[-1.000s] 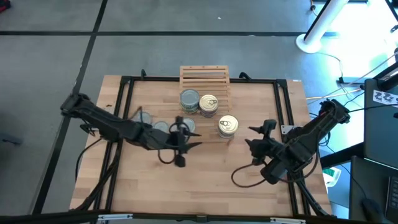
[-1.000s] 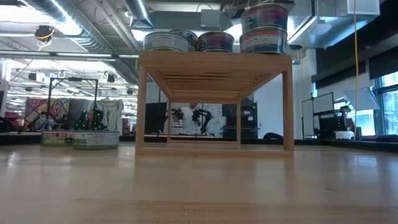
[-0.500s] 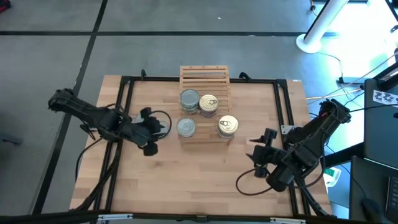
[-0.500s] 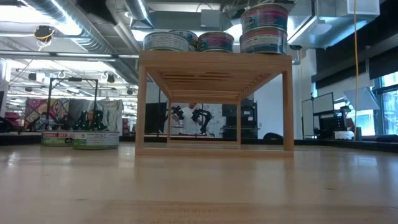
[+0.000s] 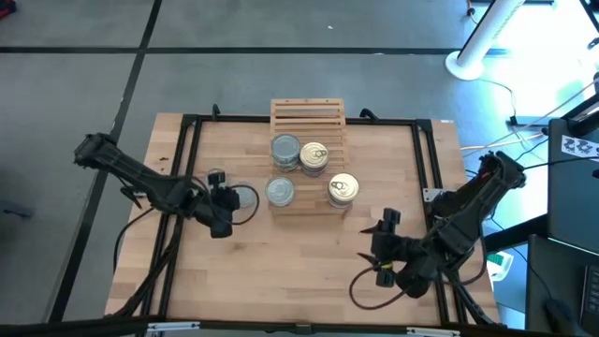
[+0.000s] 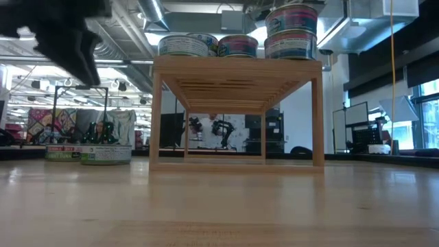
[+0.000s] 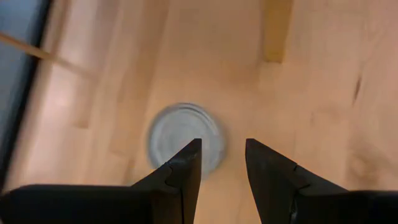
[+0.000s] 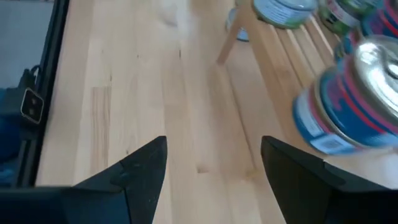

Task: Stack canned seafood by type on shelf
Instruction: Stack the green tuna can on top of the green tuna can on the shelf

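The slatted wooden shelf (image 5: pixel 307 120) stands at the table's far middle. On it rest two grey-topped tins (image 5: pixel 285 148) (image 5: pixel 280 191), a golden-topped tin (image 5: pixel 314 155) and a stack of two golden-topped tins (image 5: pixel 343 188) (image 6: pixel 291 31). Two more tins (image 6: pixel 63 152) (image 6: pixel 106 154) sit on the tabletop left of the shelf. My left gripper (image 5: pixel 232 198) (image 7: pixel 222 152) hangs open above one of them (image 7: pixel 180 134), its fingers pointing steeply down and touching nothing. Over the near right of the table my right gripper (image 5: pixel 379 245) (image 8: pixel 214 149) is open with nothing in it.
A black frame (image 5: pixel 187 140) runs round the tabletop. The shelf's leg (image 7: pixel 275 31) stands close beyond the left gripper. Bare wood (image 5: pixel 299 262) lies in front of the shelf. Cables and equipment (image 5: pixel 571 140) sit off the table's right edge.
My left gripper has gone from in front of the shelf toward the table's left edge, sunk and tipped its fingers downward over the tins there. My right gripper has drawn toward the table's near edge and turned. The tins have kept their places.
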You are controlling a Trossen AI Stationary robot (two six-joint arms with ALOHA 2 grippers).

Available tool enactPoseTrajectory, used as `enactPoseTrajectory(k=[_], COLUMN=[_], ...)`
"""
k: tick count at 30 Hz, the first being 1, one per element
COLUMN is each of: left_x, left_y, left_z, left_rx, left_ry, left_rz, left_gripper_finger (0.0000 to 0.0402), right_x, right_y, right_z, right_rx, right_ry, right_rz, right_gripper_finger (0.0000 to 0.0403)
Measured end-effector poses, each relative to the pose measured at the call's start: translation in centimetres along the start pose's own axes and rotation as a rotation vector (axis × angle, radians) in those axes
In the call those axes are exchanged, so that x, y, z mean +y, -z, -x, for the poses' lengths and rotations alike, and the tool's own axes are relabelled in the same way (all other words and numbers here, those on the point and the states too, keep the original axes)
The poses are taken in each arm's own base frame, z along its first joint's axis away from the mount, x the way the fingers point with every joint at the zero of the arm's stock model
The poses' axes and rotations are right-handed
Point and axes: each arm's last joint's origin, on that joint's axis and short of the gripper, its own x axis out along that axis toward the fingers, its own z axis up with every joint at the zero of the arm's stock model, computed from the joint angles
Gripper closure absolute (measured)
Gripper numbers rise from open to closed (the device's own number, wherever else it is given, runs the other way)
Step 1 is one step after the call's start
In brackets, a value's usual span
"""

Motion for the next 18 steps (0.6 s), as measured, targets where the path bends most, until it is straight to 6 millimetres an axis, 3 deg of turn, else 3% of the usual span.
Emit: enactPoseTrajectory(k=[8, 18], left_x=[-1.5, -1.4], left_y=[2.2, 4.7], left_z=[-3.6, -5.7], left_rx=[-0.062, -0.029], left_ry=[0.089, 0.034], left_rz=[-0.028, -0.064], left_gripper_finger=[0.0281, 0.0281], right_x=[3.0, 5.1], right_y=[0.2, 0.6], right_z=[-3.1, -7.2], right_rx=[-0.019, -0.062], right_ry=[0.017, 0.152], right_rz=[0.185, 0.292], right_gripper_finger=[0.0141, 0.0141])
